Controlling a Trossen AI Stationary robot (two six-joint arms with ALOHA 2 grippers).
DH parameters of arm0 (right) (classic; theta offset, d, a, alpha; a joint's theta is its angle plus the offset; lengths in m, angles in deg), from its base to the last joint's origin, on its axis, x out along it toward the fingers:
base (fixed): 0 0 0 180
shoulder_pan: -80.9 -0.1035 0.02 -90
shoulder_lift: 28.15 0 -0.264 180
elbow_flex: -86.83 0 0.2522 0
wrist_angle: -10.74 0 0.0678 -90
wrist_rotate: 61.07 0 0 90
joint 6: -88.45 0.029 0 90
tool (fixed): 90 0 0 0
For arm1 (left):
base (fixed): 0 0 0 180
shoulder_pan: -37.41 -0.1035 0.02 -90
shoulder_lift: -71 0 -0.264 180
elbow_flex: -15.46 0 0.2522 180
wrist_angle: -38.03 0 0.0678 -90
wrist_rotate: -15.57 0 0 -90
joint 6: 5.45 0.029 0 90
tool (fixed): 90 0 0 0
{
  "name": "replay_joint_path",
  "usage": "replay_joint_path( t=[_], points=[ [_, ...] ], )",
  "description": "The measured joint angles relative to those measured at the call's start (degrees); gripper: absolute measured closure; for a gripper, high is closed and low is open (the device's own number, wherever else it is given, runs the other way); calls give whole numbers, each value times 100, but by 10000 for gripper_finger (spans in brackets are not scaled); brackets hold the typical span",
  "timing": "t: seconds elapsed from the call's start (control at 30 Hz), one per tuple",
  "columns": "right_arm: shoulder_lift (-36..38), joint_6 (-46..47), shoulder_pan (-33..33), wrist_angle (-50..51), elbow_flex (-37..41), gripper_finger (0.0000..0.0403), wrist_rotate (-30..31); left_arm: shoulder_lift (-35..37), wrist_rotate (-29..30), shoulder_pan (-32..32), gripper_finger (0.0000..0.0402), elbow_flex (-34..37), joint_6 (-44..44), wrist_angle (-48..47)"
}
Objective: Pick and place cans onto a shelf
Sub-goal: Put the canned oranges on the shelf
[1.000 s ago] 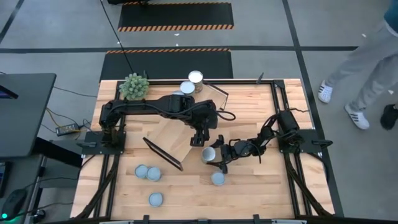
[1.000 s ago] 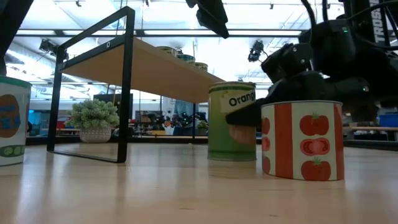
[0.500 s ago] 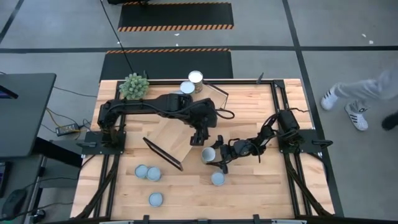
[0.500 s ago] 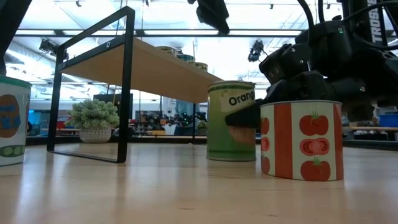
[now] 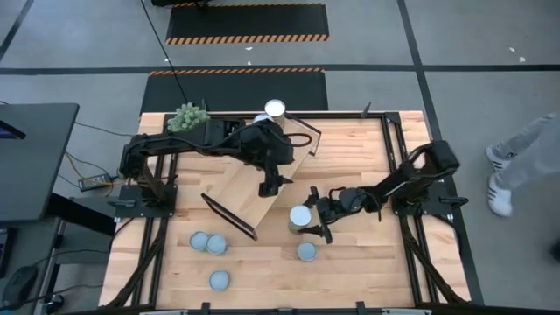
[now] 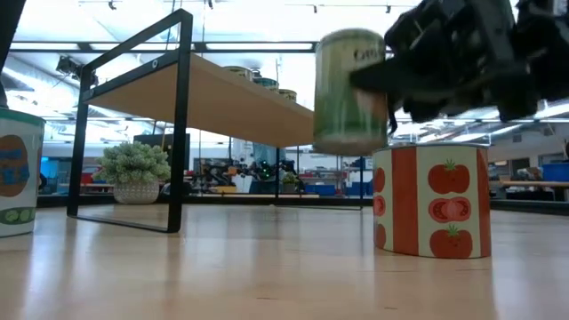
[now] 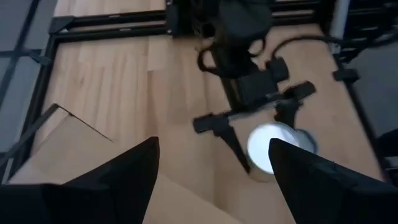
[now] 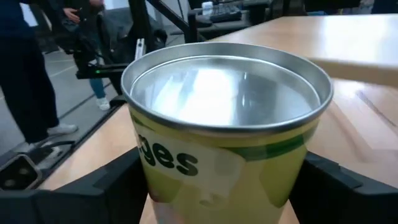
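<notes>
My right gripper (image 5: pixel 312 219) is shut on a green-and-yellow can (image 6: pixel 351 89) with a silvery top (image 8: pixel 224 87), held up above the table beside a red tomato can (image 6: pixel 431 200). My left gripper (image 5: pixel 267 185) is open and empty. It hovers over the light-wood shelf (image 5: pixel 234 188), which stands slantwise at the table's middle on its black frame ends (image 6: pixel 180 124). Its wrist view shows the held can (image 7: pixel 273 148) ahead of its fingers. Three cans (image 5: pixel 275 108) stand on the shelf's far end. My right gripper pinches the green can's side wall (image 8: pixel 149 186) between its two fingers, one on each side, a little below the rim. The fingers (image 8: pixel 109 186) come level from the table's right side. The can is upright and lifted clear of the table.
Three loose cans (image 5: pixel 208 243) stand near the front left and one (image 5: pixel 306 252) stands just in front of the held can. A spiky green plant (image 5: pixel 188 115) is at the far left corner. A person's legs (image 5: pixel 525 144) are beyond the table's right side.
My right gripper has gone up with the green can, which was standing on the table and now hangs clear of it, still upright. My left gripper has risen a little over the shelf.
</notes>
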Motion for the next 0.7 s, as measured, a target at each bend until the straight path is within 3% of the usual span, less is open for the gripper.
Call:
replay_joint_path(
  t=[0.37,0.7],
  points=[
    [1570,61,66,2893,-795,86,-241,100,-402,11,95,1,-275,-30],
    [1551,-20,330,3702,-1615,86,-371,284,-478,22,96,3,-466,-143]
  ],
)
